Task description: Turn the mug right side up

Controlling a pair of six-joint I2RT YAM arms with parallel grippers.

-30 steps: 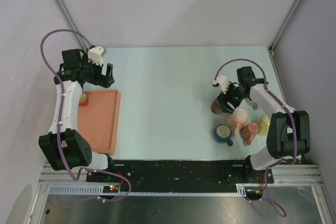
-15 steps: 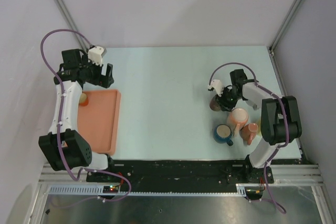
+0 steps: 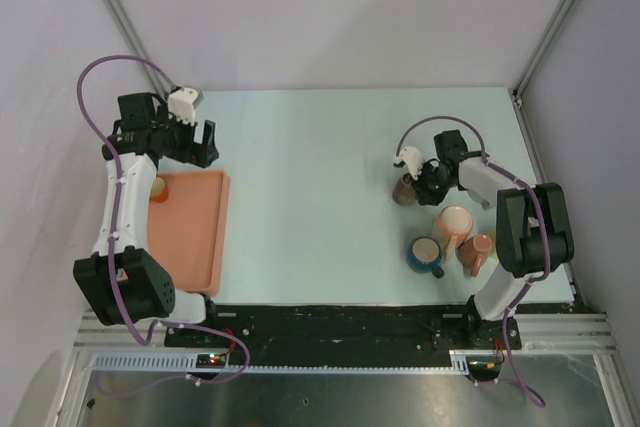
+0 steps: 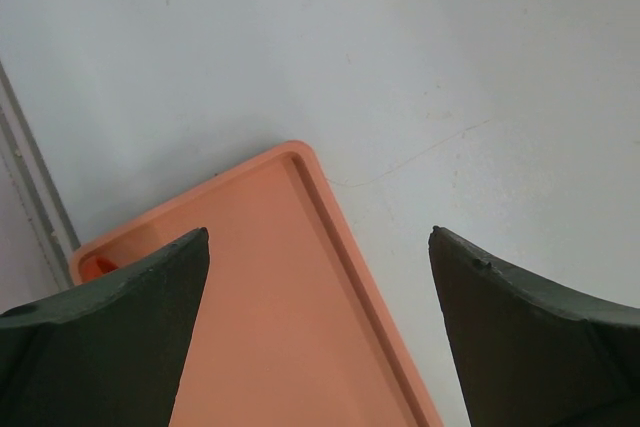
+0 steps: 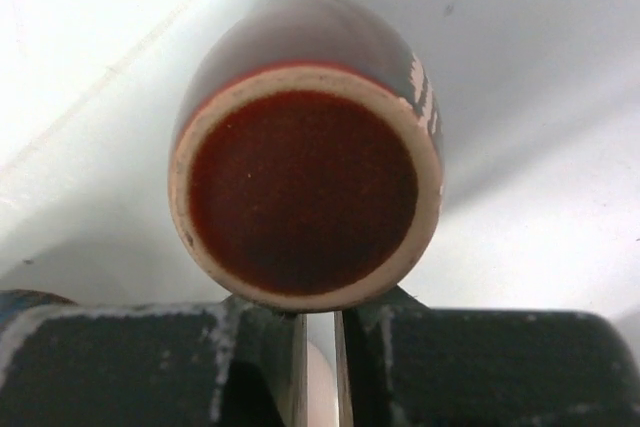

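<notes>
Brown mug sat tipped on the right of the surface, base facing the right tool, whose jaws pinched narrow, apparently on its handle. That thin hold might let it swing or slip mid-turn. The left tool gaped wide.

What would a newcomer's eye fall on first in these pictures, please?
The brown mug fills the right wrist view, its reddish round face toward the camera, and the right gripper sits just below it, jaws nearly closed. The left gripper hangs open over a corner of the orange tray.
</notes>
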